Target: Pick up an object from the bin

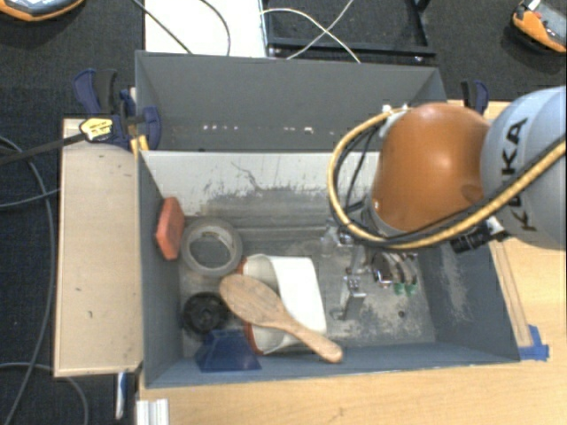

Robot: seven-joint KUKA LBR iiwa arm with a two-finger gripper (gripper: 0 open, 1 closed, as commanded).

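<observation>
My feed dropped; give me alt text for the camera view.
The gripper hangs over the bin's bare floor, just right of a white container with a wooden brush lying across it. A tape roll, orange block, black disc and blue piece lie further left.

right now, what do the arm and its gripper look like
The arm is pale grey and rounded, with black KUKA lettering. A smooth orange dome-shaped cover sits at its wrist, looped by yellow and black cables. Below it is a small silvery metal gripper.
</observation>
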